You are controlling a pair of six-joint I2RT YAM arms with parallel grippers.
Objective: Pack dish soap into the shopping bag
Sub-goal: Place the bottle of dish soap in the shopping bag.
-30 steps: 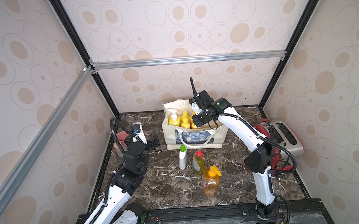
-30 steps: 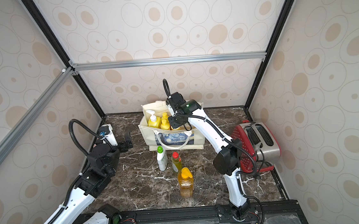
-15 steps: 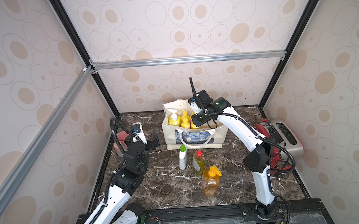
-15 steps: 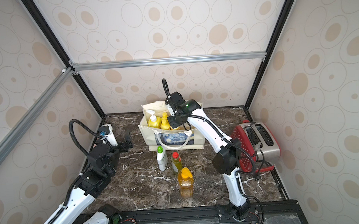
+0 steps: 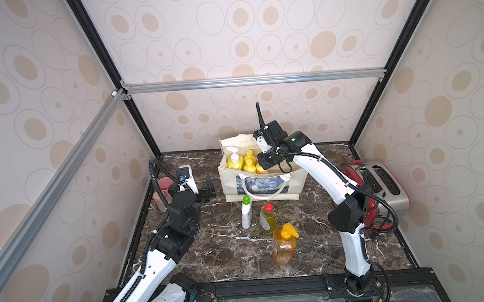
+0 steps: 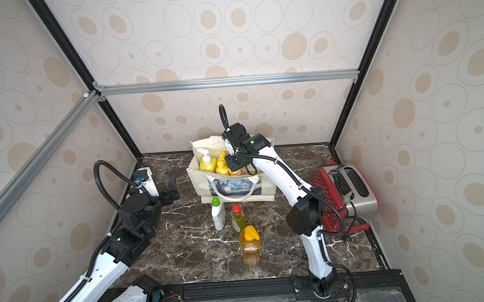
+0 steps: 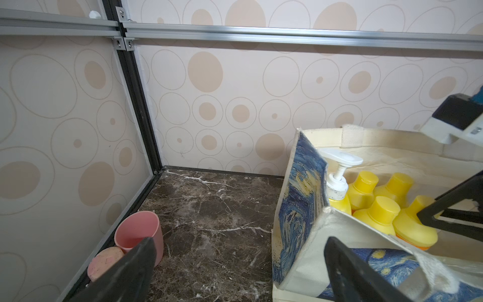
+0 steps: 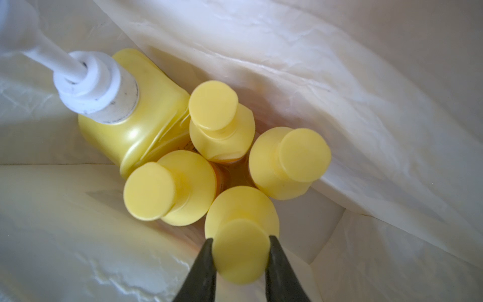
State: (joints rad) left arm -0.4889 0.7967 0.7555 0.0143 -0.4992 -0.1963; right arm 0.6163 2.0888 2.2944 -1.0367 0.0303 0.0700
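Dark marble tabletop (image 5: 227, 253), circle-patterned walls (image 5: 257, 41)

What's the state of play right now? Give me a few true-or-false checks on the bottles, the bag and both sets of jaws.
1. Three bottles stand on the table outside the shopping bag. True: the green-capped bottle, the red-capped bottle and the orange pump bottle.
2. The right arm has its jaws open and empty. False: they are closed on the yellow cap of a small bottle inside the bag.
3. The left arm holds the pink cup in its jaws. False: they stand wide open and empty; the cup sits in the corner by the wall.
4. The yellow pump bottle is in the bag. True.
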